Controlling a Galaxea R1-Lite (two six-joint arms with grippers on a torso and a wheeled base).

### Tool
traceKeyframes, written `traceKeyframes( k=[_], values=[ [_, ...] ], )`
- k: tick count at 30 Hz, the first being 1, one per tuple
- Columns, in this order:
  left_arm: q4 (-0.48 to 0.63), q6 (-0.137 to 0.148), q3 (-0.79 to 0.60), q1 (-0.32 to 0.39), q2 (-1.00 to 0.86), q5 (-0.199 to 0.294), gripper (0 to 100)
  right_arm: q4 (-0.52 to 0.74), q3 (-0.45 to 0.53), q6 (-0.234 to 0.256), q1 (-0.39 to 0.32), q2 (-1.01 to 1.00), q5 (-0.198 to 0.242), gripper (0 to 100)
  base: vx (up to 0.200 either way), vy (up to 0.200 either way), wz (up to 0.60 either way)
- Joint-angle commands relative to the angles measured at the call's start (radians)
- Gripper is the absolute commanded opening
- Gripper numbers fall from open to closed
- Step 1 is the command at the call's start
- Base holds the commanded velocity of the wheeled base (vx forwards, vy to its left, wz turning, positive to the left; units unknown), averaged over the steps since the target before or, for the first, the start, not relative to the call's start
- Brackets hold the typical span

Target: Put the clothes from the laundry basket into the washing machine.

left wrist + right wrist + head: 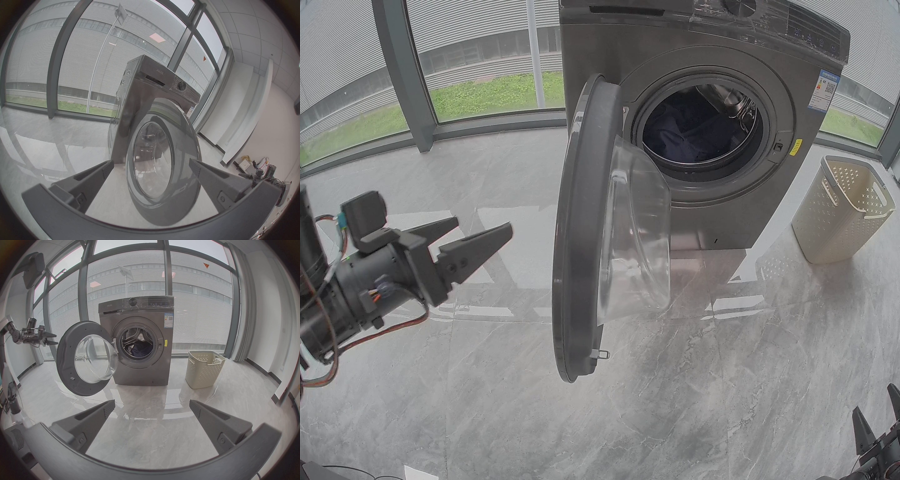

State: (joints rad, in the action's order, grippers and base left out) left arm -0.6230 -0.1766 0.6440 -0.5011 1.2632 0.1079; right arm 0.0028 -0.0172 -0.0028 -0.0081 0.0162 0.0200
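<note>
The grey washing machine (pixel 700 125) stands ahead with its round door (pixel 594 237) swung wide open. Dark blue clothes (pixel 687 134) lie inside the drum. The cream laundry basket (pixel 844 209) stands on the floor right of the machine, and what shows of its inside looks empty. My left gripper (pixel 484 228) is open, held in the air left of the door's outer face, with nothing between its fingers. In the left wrist view the door (pixel 162 162) is just beyond the left gripper (pixel 151 165). My right gripper (pixel 151 405) is open and empty, low at the right, well back from the machine (pixel 140 340) and basket (pixel 204 368).
Glass walls with dark frames (pixel 406 75) run behind and left of the machine. The open door juts out over the grey tiled floor (pixel 706 387) between my arms. Open floor lies in front of the basket.
</note>
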Motion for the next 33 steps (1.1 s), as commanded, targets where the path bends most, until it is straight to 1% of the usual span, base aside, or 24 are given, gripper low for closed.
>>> traceKeyframes(
  k=[1,7,16,19,21,22,23,26,27,29,30,33],
  values=[
    [-0.096,0.003,0.109,-0.005,0.234,-0.027,100,0.000,0.017,0.001,0.000,-0.016,0.000,100,0.000,0.000,0.00],
    [-0.106,0.002,0.207,-0.036,0.326,-0.022,100,0.000,0.017,0.001,0.000,-0.016,0.000,100,0.000,0.000,0.00],
    [-0.104,0.002,0.342,-0.108,0.444,-0.027,100,-0.001,0.017,-0.003,0.000,-0.016,0.001,100,0.000,0.000,0.00],
    [-0.104,0.002,0.384,-0.113,0.482,-0.027,100,-0.001,0.017,-0.002,0.000,-0.016,0.001,100,0.000,0.000,0.00],
    [-0.103,0.002,0.448,-0.126,0.541,-0.028,100,-0.001,0.017,-0.003,0.000,-0.016,0.000,100,0.000,0.000,0.00],
    [-0.103,0.002,0.451,-0.128,0.544,-0.028,100,-0.001,0.017,-0.003,0.000,-0.016,0.001,100,0.000,0.000,0.00],
    [-0.101,0.002,0.500,-0.139,0.588,-0.030,100,-0.001,0.017,-0.003,0.000,-0.016,0.001,100,0.000,0.000,0.00],
    [-0.095,0.002,0.554,-0.154,0.633,-0.039,100,-0.001,0.017,-0.003,0.000,-0.016,0.000,100,0.000,0.000,0.00],
    [-0.093,0.002,0.598,-0.160,0.670,-0.043,100,-0.001,0.017,-0.003,0.000,-0.016,0.000,100,0.000,0.000,0.00],
    [-0.092,0.003,0.634,-0.162,0.696,-0.045,100,-0.001,0.017,-0.003,0.000,-0.016,0.001,100,0.000,0.000,0.00],
    [-0.087,0.002,0.683,-0.163,0.728,-0.050,100,-0.001,0.017,-0.003,0.000,-0.016,0.001,100,0.000,0.000,0.00],
    [-0.080,0.002,0.769,-0.166,0.783,-0.062,100,-0.001,0.017,-0.003,0.000,-0.016,0.001,100,0.000,0.000,0.00]
  ],
)
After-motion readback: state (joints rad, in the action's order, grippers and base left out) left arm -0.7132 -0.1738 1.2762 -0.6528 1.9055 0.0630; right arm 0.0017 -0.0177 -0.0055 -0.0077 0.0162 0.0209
